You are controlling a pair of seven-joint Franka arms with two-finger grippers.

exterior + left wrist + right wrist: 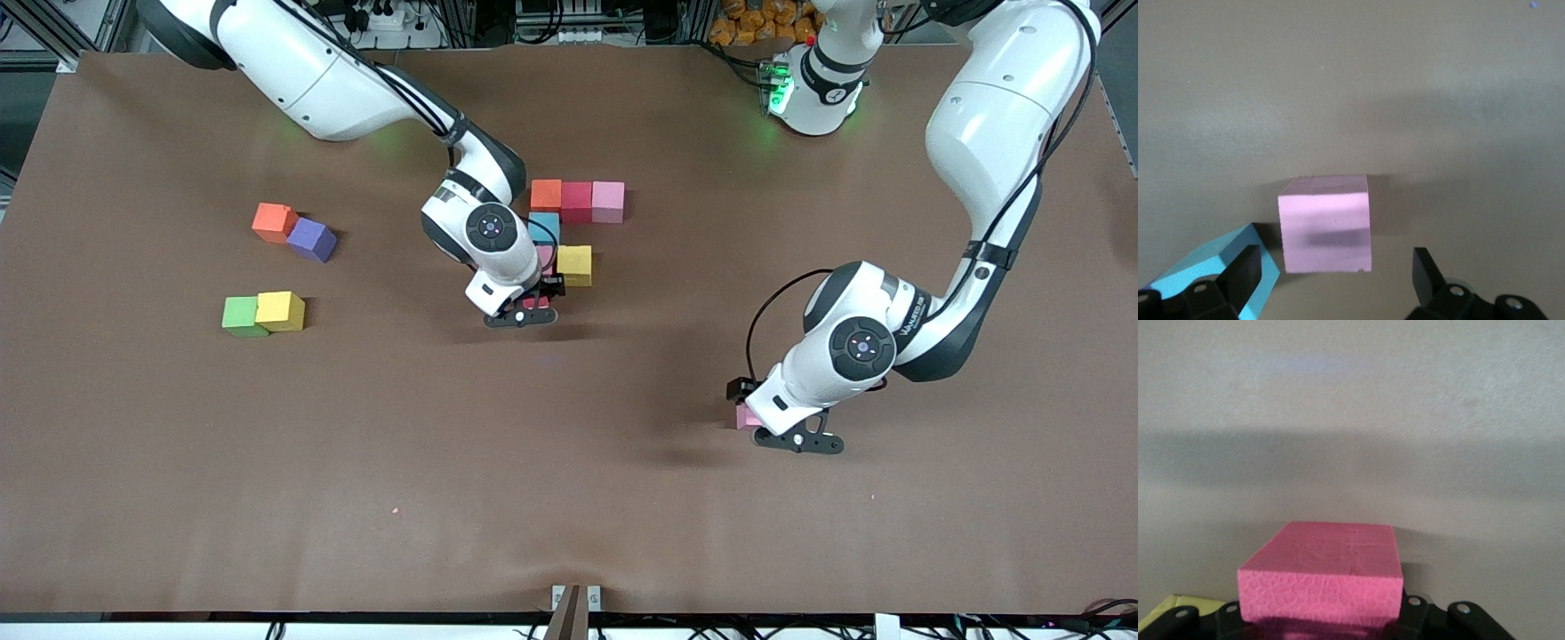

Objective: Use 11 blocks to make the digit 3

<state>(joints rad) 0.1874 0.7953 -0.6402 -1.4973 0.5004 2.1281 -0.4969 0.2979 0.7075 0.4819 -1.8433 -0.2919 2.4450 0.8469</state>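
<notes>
Over the half-built digit 3 (573,222), your right gripper (523,313) pinches a pink block (536,303) just beside the yellow block (575,264); lower it crooked and it could knock that neighbour askew. From the left wrist, your left gripper (1338,267), fingers spread, hovers over a pale pink block (1326,223), a blue block (1218,267) beside one finger. From the right wrist, that pink block (1321,573) sits clamped between pads.

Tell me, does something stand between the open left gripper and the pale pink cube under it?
Nothing visible does. The left gripper hangs open over the pale pink cube, one finger to each side. A blue block lies beside one finger, not in the gap.
</notes>
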